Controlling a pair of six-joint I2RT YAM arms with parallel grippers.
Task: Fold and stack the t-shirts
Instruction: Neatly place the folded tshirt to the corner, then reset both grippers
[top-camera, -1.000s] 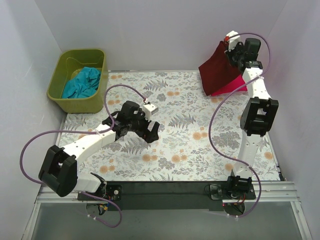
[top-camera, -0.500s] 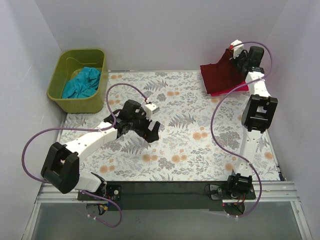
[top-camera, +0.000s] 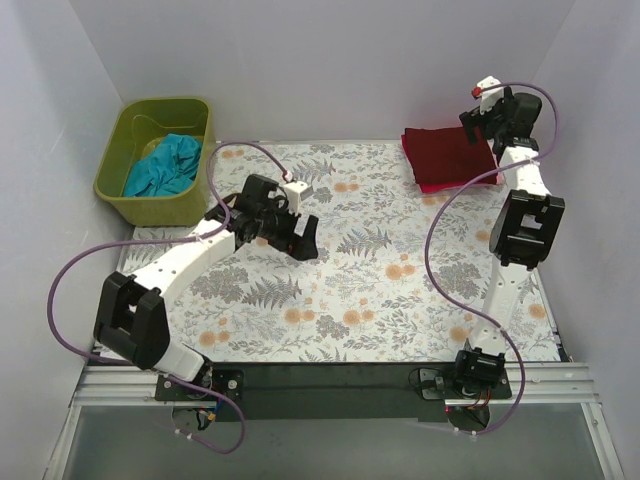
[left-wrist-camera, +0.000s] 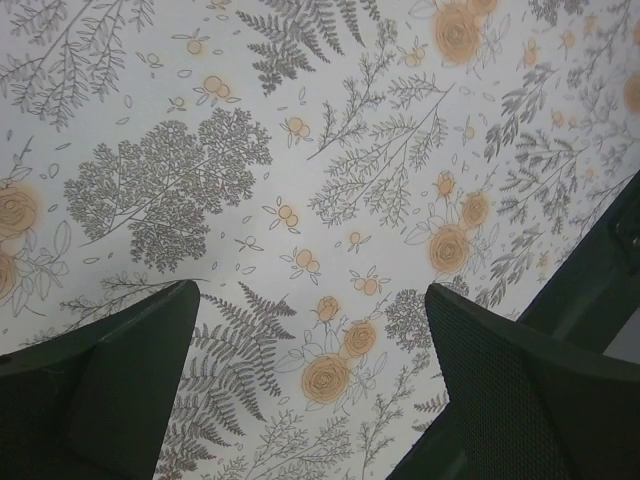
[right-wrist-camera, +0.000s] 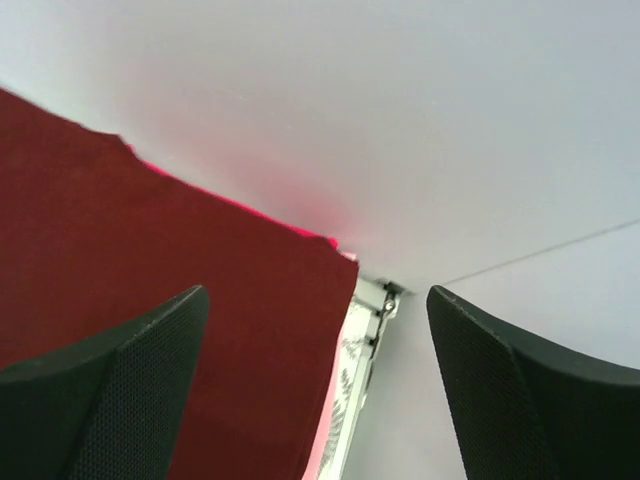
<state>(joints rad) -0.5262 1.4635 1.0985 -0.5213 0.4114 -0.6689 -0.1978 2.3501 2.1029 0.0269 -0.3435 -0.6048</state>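
Right gripper (right-wrist-camera: 315, 310) stands with its jaws wide apart and nothing between them, hovering over the folded maroon t-shirt (top-camera: 445, 152). That shirt lies on the pink-red t-shirt (top-camera: 450, 184), well apart from the green bin (top-camera: 150, 205), across the floral table cover (top-camera: 380, 290). This looks like a release, so lift straight up and keep your fingertips from snagging the top fold. Your left gripper (top-camera: 300, 235), likewise spread and empty, hangs between the bin and that stack. The teal t-shirt (top-camera: 165, 165) sits crumpled inside the bin. All three are soft, limp cloth: the maroon a flat rectangle with a pink edge showing beneath, the teal a bunched heap.
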